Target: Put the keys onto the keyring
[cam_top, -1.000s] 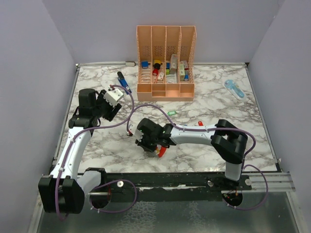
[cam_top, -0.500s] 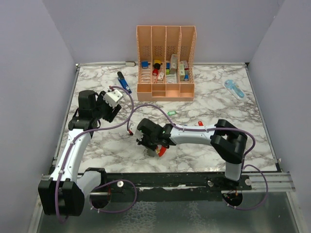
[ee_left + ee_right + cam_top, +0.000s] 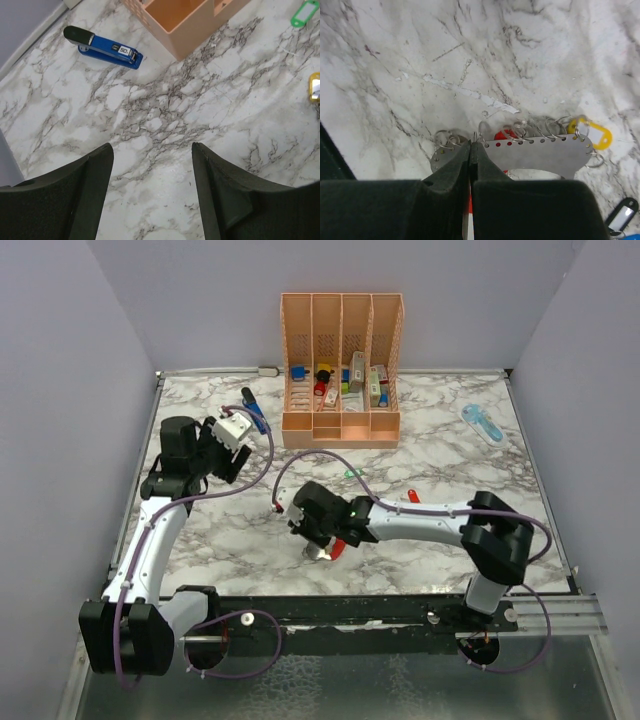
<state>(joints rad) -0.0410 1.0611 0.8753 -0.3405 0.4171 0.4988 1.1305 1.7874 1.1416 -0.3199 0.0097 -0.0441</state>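
grey metal keyring (image 3: 535,155) touching tips of right gripper (image 3: 471,146), closed tight; left gripper (image 3: 151,147) wide apart, empty.

Bare table (image 3: 165,115) lies under the left tool (image 3: 151,150); stapler (image 3: 105,47) and peach organizer (image 3: 185,20) stand beyond.

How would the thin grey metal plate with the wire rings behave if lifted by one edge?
The metal plate looks flat and thin, so probably stiff and light. Its wire rings sit loose in the holes, so they and the yellow tag would likely swing. Pinched at its edge, where the right gripper is shut, it may pivot or slip.
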